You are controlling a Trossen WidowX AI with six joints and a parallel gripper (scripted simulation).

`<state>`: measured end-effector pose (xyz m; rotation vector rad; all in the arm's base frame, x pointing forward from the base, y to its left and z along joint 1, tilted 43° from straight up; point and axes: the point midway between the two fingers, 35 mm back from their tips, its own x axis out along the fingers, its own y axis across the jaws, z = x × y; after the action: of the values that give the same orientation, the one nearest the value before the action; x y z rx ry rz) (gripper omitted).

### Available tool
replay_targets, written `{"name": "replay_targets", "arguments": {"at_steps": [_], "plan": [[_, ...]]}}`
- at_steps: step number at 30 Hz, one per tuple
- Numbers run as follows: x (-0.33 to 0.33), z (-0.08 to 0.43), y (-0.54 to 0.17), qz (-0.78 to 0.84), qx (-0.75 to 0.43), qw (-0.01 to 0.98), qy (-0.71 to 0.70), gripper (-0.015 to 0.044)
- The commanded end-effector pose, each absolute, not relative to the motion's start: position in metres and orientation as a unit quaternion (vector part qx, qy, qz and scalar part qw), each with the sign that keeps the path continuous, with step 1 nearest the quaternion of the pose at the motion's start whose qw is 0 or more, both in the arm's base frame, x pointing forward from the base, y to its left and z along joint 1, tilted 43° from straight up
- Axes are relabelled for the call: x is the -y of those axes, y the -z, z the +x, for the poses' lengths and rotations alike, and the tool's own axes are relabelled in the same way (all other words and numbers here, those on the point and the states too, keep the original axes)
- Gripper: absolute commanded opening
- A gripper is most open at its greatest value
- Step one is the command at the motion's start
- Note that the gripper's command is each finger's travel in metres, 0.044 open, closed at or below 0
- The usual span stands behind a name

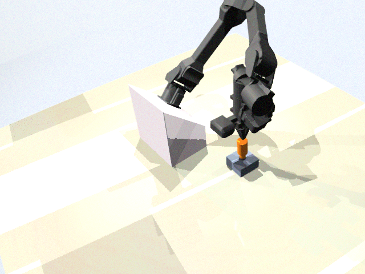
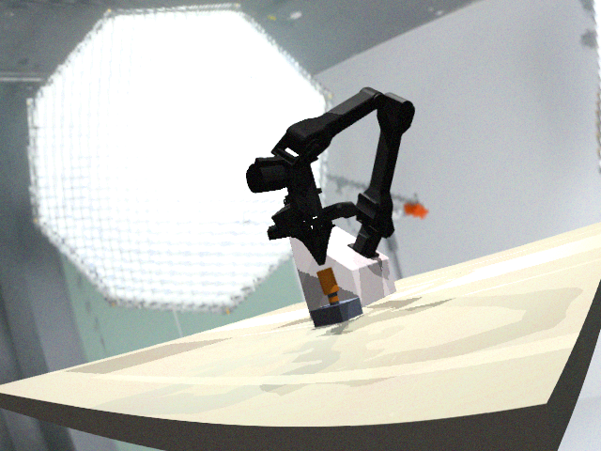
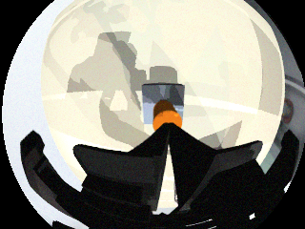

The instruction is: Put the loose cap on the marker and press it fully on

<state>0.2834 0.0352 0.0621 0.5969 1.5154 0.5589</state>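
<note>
The fingers (image 1: 242, 136) are pressed together with nothing between them, their joined tips sitting right above the top of the orange cap (image 1: 241, 148). The cap sits on the marker (barely visible below it) in the grey holder block (image 1: 242, 165) on the table (image 1: 265, 221).

From my console I count one orange cylindrical cap (image 1: 241, 148) (seated on one marker, its body mostly hidden), one grey-blue square holder block (image 1: 242, 165), one pale white faceted pedestal (image 1: 165, 129), and one black parallel-jaw gripper (image 1: 242, 136), fingers pressed together, empty.
</note>
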Motion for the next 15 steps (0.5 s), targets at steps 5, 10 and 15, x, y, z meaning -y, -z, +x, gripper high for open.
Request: {"name": "replay_targets", "arguments": {"at_steps": [5, 10, 15], "plan": [[-0.0449, 0.2811, -0.0516, 0.267, -0.669, 0.648, -0.246, 0.0], [-0.049, 0.2813, -0.0475, 0.268, -0.669, 0.648, -0.246, 0.0], [-0.044, 0.2839, -0.0526, 0.264, -0.666, 0.653, -0.246, 0.0]]}}
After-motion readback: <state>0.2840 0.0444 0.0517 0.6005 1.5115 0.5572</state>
